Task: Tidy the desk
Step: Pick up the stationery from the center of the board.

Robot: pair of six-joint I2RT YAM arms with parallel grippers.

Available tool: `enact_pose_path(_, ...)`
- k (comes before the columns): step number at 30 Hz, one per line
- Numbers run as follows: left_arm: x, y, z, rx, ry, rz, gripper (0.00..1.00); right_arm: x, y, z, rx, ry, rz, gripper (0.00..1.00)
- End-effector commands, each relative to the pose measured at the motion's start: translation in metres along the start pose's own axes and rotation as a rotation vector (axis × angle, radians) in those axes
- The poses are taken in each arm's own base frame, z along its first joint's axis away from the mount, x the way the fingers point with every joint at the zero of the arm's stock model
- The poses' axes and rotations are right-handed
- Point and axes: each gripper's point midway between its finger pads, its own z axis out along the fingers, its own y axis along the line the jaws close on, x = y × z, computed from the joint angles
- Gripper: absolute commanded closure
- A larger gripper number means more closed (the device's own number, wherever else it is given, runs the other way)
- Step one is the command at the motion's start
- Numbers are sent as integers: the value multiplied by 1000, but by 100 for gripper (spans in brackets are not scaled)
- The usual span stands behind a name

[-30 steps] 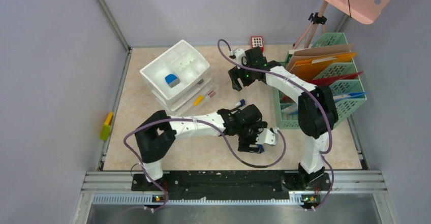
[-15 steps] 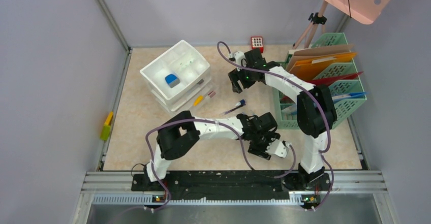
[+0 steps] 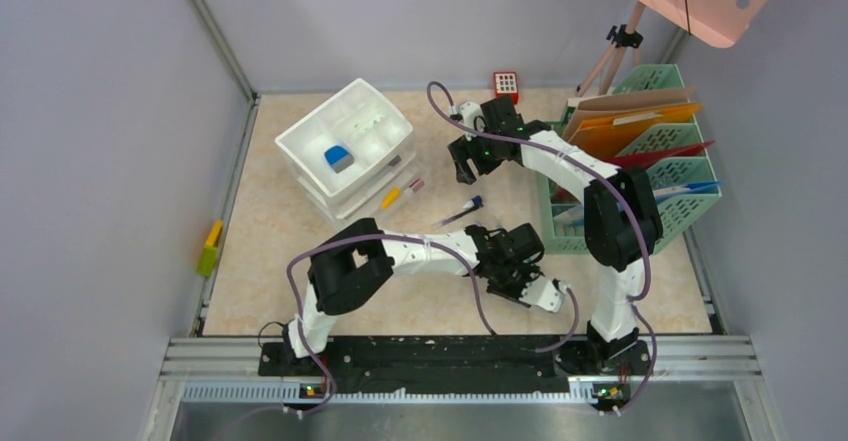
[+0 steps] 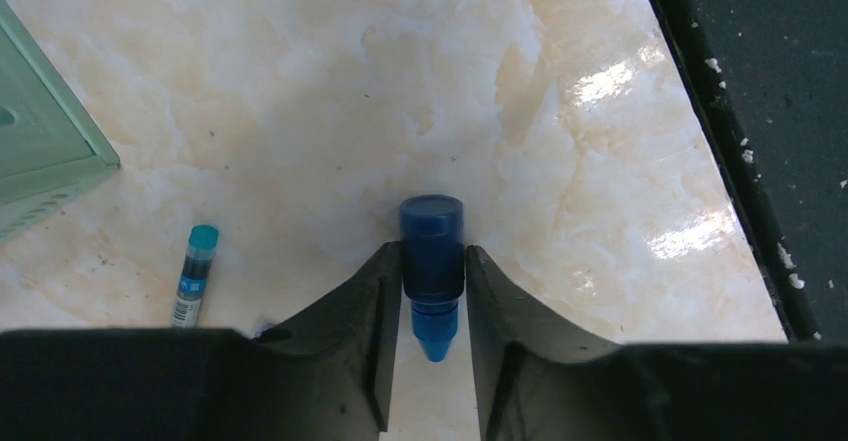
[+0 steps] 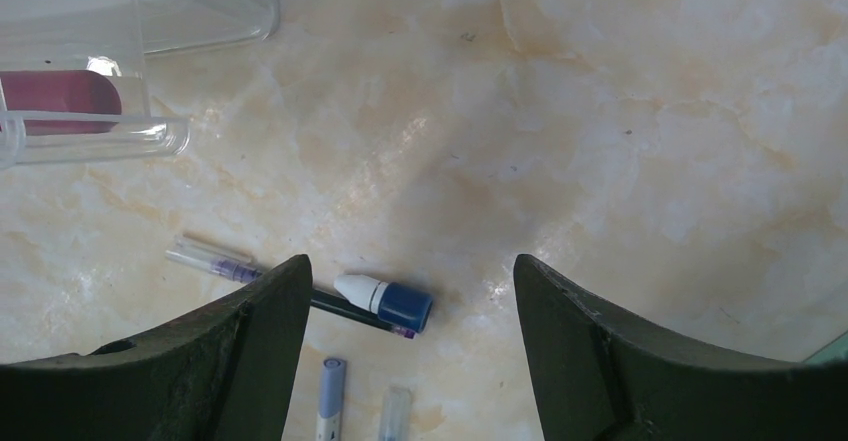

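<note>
The table (image 3: 262, 253) fills the floor of the walled cell, with a black rail (image 3: 400, 353) along its near edge. A white drawer unit (image 3: 340, 197) stands at its far left and a green rack (image 3: 690, 177) along its right side.

The left arm reaches across to the near right part of the table, in the strip between the rack's front corner and the rail. The right arm is bent back over the middle. Its right tool (image 5: 410, 267) hangs released, jaws wide and holding nothing, above a scatter of pens (image 5: 300, 296) on the table.

The left tool (image 4: 431, 250) is the one that matters. It sits low over the table, clenched on a blue cap (image 4: 432, 233). In the wrist view both fingers (image 4: 378, 301) press the cap's sides with no gap showing. The cap lies flat, its long axis in line with the tool's reach: blunt end pointing away, lighter tapered tip back into the throat. Only the lower half is between the jaws, and the blunt end juts past them.

By my reading the left arm alone is placed for this pick, and the right tool is well apart from it. A straight lift looks right. The hold sits short along the cap, so it could pivot.

A small teal-topped refill (image 4: 194, 275) lies near the cap on the rack side, apart from the tool.
</note>
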Motion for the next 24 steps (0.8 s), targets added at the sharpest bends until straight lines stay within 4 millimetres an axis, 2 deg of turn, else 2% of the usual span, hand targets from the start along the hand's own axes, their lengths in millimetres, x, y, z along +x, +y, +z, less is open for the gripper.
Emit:
enact_pose_path(1, 20, -13, -6, 10, 66, -47, 70, -23, -2, -10, -5, -62, 4, 27)
enact_pose_path(5, 22, -13, -24, -22, 103, -95, 83, -25, -1, -15, 1, -73, -5, 27)
enact_pose_path(10, 10, -3, -86, -162, 104, -139, 85, -31, 1, -21, -5, -85, -8, 27)
enact_pose_path(13, 13, 10, -131, -298, 131, -182, 83, -32, 2, -23, -8, -90, -10, 27)
enact_pose_path(17, 38, 30, -189, -511, 207, -277, 82, -33, 2, -24, -10, -93, -13, 27)
enact_pose_path(24, 106, 60, -275, -747, 269, -608, 82, -35, 1, -21, -13, -86, -16, 27)
